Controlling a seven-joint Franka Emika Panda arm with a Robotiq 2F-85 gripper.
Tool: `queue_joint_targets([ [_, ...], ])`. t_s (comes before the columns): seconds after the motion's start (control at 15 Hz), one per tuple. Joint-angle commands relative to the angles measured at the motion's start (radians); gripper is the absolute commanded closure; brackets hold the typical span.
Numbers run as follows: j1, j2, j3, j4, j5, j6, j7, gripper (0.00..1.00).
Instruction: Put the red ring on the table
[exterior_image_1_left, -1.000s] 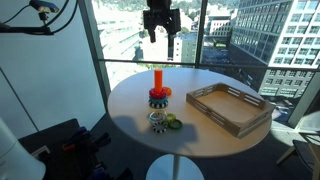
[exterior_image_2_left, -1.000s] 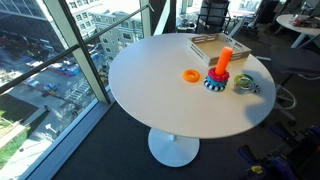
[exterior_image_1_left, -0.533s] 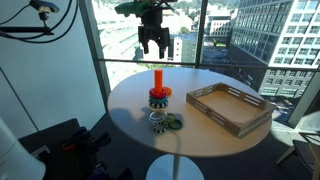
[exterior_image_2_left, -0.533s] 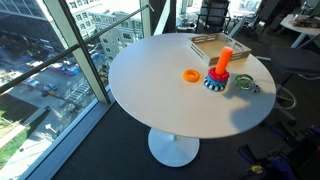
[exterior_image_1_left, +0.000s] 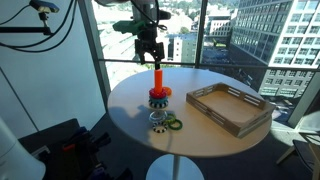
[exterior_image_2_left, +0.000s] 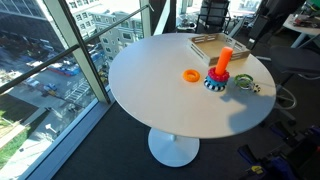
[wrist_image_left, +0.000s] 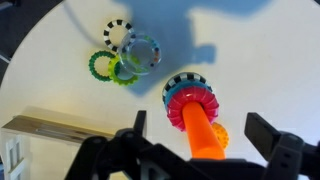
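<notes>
The red ring (wrist_image_left: 190, 101) sits on the orange stacking peg (wrist_image_left: 201, 134), on top of a blue ring and a black-and-white ring. It also shows in both exterior views (exterior_image_1_left: 159, 93) (exterior_image_2_left: 217, 76). My gripper (wrist_image_left: 200, 132) is open and empty, above and to one side of the peg. In an exterior view my gripper (exterior_image_1_left: 152, 56) hangs above and to one side of the peg tip (exterior_image_1_left: 157, 76). The round white table (exterior_image_1_left: 130, 110) (exterior_image_2_left: 160, 100) carries it all.
An orange ring (exterior_image_2_left: 191, 75) (wrist_image_left: 219, 136) lies on the table beside the peg. A green ring (wrist_image_left: 100, 65), a black-and-white ring (wrist_image_left: 118, 35) and a clear ring (wrist_image_left: 138, 55) lie together nearby. A light wooden tray (exterior_image_1_left: 232, 108) (exterior_image_2_left: 213, 45) stands close by.
My gripper has come down from high above the table to above and to one side of the peg's top. The rings and tray have not moved.
</notes>
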Motion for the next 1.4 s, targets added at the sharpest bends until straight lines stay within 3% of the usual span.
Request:
queue_joint_targets([
  [0.0, 0.001, 0.0, -0.001, 0.0, 0.0, -0.002, 0.001, 0.0],
  [0.4, 0.006, 0.037, 0.009, -0.004, -0.003, 0.029, 0.027, 0.0],
  [0.87, 0.024, 0.146, 0.029, -0.003, 0.004, 0.163, 0.06, 0.0],
  [1.33, 0.035, 0.218, 0.035, -0.021, -0.028, 0.214, 0.189, 0.0],
])
